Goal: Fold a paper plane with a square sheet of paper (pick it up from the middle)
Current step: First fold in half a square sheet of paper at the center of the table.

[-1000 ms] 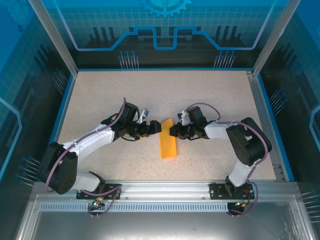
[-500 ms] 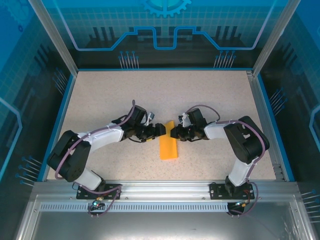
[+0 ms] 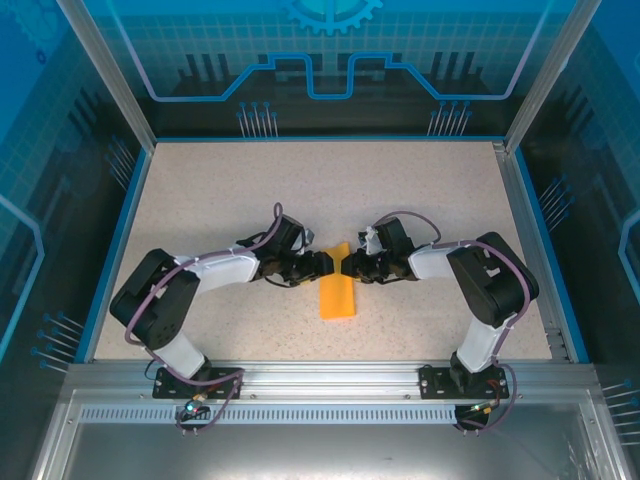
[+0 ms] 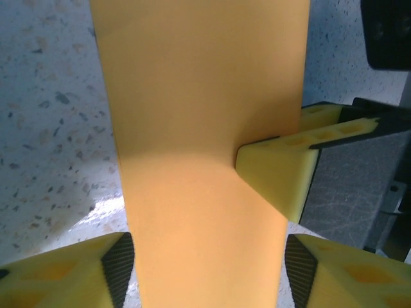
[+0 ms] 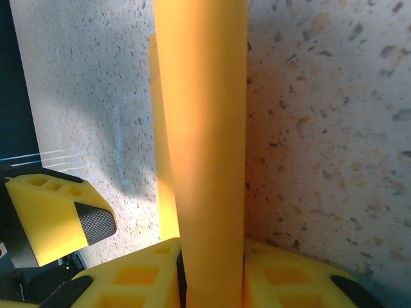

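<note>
From above, the far end of the sheet of paper [image 3: 337, 297] shows just beyond the two grippers, and its folds are too small to read. In both wrist views the frame cuts the sheet off, so it shows as a plain orange-yellow strip. It lies near the middle of the table [image 3: 300, 190], its long axis running roughly 12 to 6 o'clock. The left arm reaches in low from 9 o'clock, elbow bent. The left gripper [image 3: 326, 264] has its jaws parted astride the strip, with its pads [image 4: 119, 269] just beside the edges, and contact there cannot be told. The right arm comes in from 3 o'clock, folded back on itself. The right gripper [image 3: 348, 266] is part open at the sheet, which runs between its parted fingers [image 5: 282, 282] in its own wrist view.
</note>
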You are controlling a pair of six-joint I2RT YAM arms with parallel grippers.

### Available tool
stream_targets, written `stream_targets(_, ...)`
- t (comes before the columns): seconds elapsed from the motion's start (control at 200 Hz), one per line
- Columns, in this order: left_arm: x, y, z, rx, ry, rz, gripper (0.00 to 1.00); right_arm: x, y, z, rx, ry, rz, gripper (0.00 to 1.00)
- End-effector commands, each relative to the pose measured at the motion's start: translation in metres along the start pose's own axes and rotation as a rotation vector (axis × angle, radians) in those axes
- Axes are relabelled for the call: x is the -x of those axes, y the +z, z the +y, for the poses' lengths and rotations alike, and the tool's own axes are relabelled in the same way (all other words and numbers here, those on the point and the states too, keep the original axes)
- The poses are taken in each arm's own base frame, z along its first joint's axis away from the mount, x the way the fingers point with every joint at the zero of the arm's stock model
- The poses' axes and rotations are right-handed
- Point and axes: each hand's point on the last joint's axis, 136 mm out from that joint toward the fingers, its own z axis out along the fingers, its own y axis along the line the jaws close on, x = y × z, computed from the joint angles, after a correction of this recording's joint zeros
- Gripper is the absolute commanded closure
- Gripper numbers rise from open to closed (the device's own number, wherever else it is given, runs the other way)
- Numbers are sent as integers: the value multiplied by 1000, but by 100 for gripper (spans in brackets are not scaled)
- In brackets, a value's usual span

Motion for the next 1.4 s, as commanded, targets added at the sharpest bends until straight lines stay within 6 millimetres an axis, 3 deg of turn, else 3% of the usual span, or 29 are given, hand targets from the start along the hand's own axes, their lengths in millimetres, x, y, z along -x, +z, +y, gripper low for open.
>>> stream_targets(0.0, 8, 5, -5, 1, 4, -21, 37, -1, 3, -21, -49, 49, -5, 73)
stream_targets(0.405, 4, 18, -12, 0, 28, 5, 52, -5, 7, -25, -70, 63, -2, 73)
stream_targets(0.855, -9, 33, 22, 109, 22, 51, 58, -4, 6, -15, -86, 23, 4, 71)
stream_targets(1.145, -14, 36, 35, 148, 27, 57, 59, 2, -18, 2, -135, -52, -38, 55)
stream_targets(1.396, -13, 39, 33, 136, 27, 58, 59, 0, -40, 1, -219, -115, -36, 52)
